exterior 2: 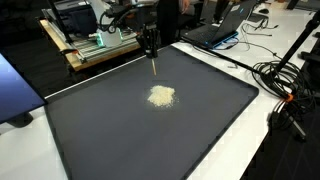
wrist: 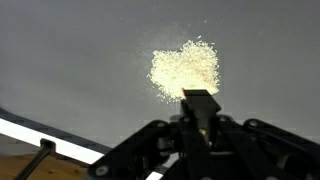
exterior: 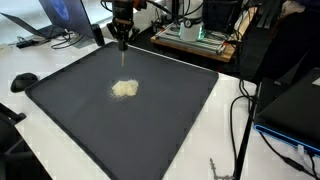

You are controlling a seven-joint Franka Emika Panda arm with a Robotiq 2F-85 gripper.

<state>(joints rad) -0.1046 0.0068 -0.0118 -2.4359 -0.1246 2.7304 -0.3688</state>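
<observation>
A small heap of pale grains [exterior: 125,89] lies near the middle of a large black mat [exterior: 80,120] in both exterior views, heap [exterior 2: 161,96] on mat [exterior 2: 120,140]. My gripper [exterior: 122,42] hangs over the mat's far part, short of the heap, and is shut on a thin pale tool [exterior: 123,58] that points down at a slight tilt. Its tip hovers well above the mat, tool [exterior 2: 153,66] below the gripper [exterior 2: 150,48]. In the wrist view the gripper [wrist: 200,115] clamps the pale tool [wrist: 200,100], whose end overlaps the near edge of the grain heap [wrist: 183,68].
The mat lies on a white table [exterior: 225,130]. Behind it stand a laptop [exterior: 55,18] and a wooden board with electronics [exterior: 195,35]. A dark screen [exterior: 295,100] and cables [exterior: 240,120] crowd one side. A black puck-like object [exterior: 23,82] rests beside the mat's corner.
</observation>
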